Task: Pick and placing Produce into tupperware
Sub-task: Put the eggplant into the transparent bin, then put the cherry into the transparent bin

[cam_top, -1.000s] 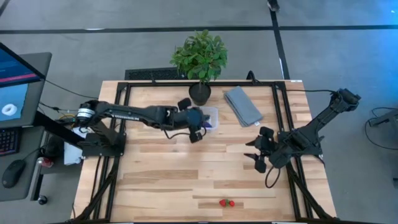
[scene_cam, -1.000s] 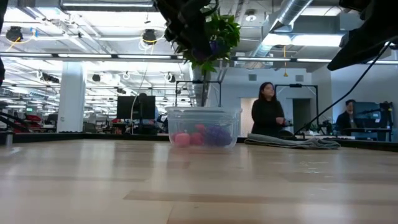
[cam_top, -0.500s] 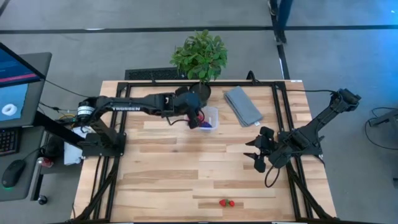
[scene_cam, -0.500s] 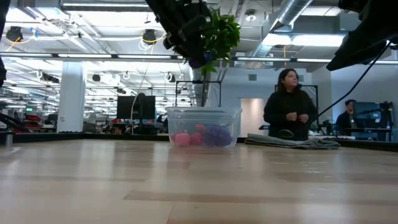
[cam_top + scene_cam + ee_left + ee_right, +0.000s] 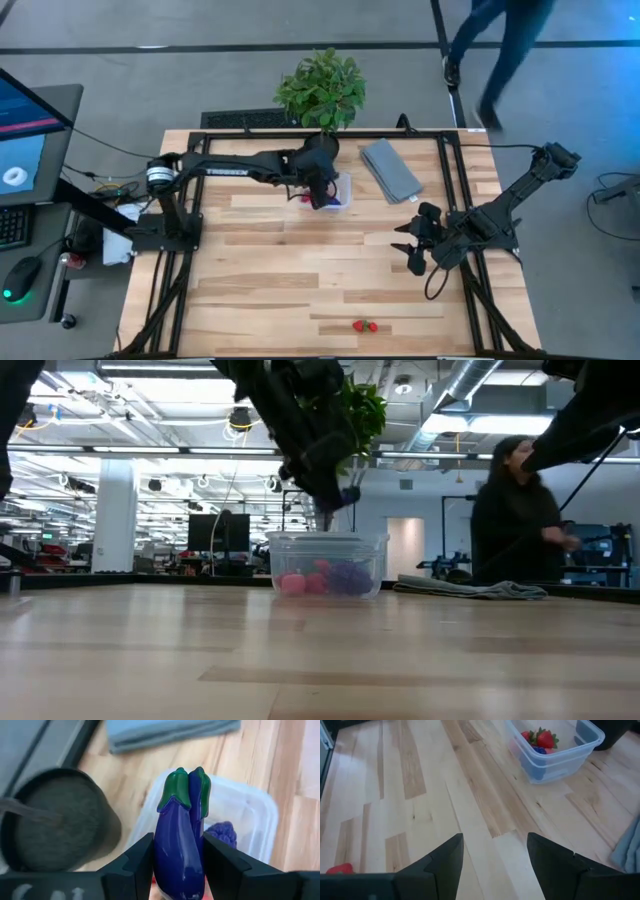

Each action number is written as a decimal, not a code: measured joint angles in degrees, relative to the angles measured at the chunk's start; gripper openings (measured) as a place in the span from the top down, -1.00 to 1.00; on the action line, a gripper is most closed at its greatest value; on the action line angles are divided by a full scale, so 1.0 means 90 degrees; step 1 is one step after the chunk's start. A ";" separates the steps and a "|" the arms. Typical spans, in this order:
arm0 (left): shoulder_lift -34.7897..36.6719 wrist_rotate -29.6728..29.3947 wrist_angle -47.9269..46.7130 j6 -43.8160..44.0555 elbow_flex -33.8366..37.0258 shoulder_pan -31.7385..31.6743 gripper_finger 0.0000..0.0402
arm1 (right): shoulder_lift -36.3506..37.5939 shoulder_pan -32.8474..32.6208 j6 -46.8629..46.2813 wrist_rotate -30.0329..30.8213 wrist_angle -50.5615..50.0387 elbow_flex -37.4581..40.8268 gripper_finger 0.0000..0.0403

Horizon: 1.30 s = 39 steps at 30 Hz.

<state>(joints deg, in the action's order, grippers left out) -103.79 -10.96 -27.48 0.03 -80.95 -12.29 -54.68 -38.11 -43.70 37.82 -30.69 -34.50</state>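
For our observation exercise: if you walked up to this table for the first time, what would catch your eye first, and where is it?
Most striking are the two glossy purple toy eggplants with their green caps, clamped in the left end effector just above the clear tub at the table's far middle. The tub already holds pink and purple toy fruit, with the leafy potted plant right behind it. Two lone strawberries lie at the near edge.

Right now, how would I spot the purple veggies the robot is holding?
Find the leafy plant at the table's far edge. Just in front, over the clear tub, the left tool grips two toy eggplants: glossy, long, green-capped, unlike the bumpy grapes below.
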 joint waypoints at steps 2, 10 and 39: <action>-0.0184 0.0024 0.0117 0.0012 0.0000 -0.0002 0.32 | -0.0002 0.0000 -0.0032 -0.0002 -0.0015 0.0002 -0.21; -0.0581 0.0159 0.0320 0.0043 0.0000 -0.0084 0.32 | -0.0002 0.0000 -0.0151 0.0000 -0.0016 0.0000 -0.21; -0.0558 0.0719 -0.0154 0.0421 -0.0151 -0.0090 -0.05 | -0.0002 0.0000 -0.0270 0.0000 -0.0015 0.0002 -0.21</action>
<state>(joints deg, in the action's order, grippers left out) -108.81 -4.49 -28.87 3.82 -82.31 -13.11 -54.70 -38.11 -46.13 37.82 -30.83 -34.48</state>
